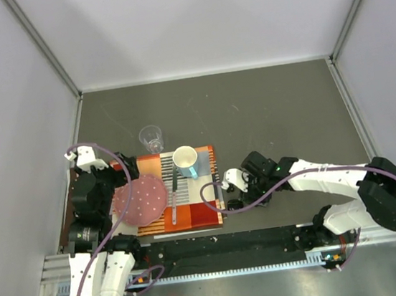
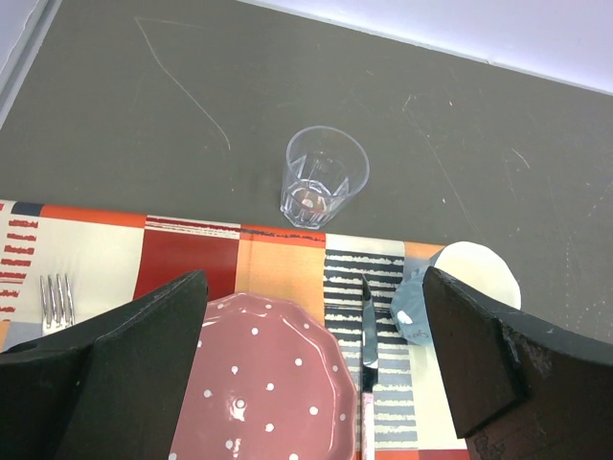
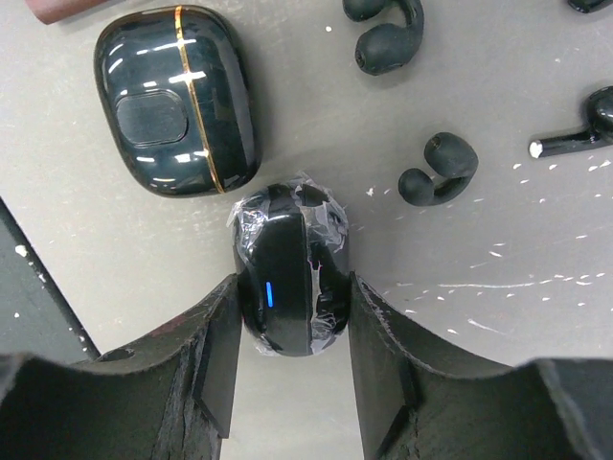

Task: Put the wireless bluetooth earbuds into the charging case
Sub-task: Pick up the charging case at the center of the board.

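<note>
Bright, even overhead light casts soft shadows, white glare streaks the glossy gold-banded charging case (image 3: pixel 177 101) upper left, and wrist views' bottom edges blur.

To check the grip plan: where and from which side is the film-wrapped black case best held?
Likely across its two long sides, coming from above: the wrapped case lies flat and its oval body is narrowest there. The right end effector sits so now, one finger on each side.
</note>
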Robot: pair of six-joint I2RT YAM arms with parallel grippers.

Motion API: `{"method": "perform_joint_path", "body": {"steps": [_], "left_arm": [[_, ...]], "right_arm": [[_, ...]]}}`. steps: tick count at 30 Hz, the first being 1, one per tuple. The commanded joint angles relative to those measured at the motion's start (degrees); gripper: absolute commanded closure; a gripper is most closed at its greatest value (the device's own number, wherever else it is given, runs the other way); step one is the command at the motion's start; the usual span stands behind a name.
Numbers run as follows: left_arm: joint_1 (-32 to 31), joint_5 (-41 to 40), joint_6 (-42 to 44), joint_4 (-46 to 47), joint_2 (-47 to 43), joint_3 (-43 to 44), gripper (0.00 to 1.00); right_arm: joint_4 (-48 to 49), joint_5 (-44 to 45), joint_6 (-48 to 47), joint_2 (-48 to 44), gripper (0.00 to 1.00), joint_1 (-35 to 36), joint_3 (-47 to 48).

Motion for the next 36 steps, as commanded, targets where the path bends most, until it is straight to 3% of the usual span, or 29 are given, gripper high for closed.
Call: {"method": "perform_joint_path", "body": {"steps": [1,4,13,21,24,26,30,34,36], "left_arm": [[0.2,-0.9,-0.8,2.4,0.0,-0.2,0.01],[0.1,-1.3,-0.8,1.9,-0.6,0.0,0.01],[0.2,-4.9,-5.0,0.8,-2.5,1.2,0.01],[0.1,6.7,-4.4,5.0,-7.4,-0.6,0.01],[0.2,14.7,-6.2,8.8,-7.4,-1.5,0.01],[0.2,24.9,-7.6,11.1,-6.0,-1.3,0.01],[0.0,35.8,-11.9,15.0,2.2,0.1,0.02],[-2.5,37.8,-14.5,19.1,4.2,-0.2,0.02],[-7.3,35.7,-14.4,19.5,5.7,0.3,0.02]], "right_arm": [[-0.6,-2.3,0.9,-3.0,0.78,0.7,0.7],[-1.0,-1.5,1.3,-5.1,0.87,0.8,0.8],[-2.0,1.5,3.4,-17.8,0.98,0.7,0.6],[-0.5,3.3,6.4,-30.5,1.00,0.8,0.0],[1.3,3.5,6.3,-34.7,1.00,1.3,-1.1],[2.4,3.3,6.0,-36.2,1.00,2.1,-1.8],[6.5,4.7,5.3,-35.6,1.00,4.4,-1.3],[12.7,7.0,5.5,-33.1,1.00,7.0,-2.0],[15.2,7.8,6.2,-31.9,1.00,7.8,-1.8]]}}
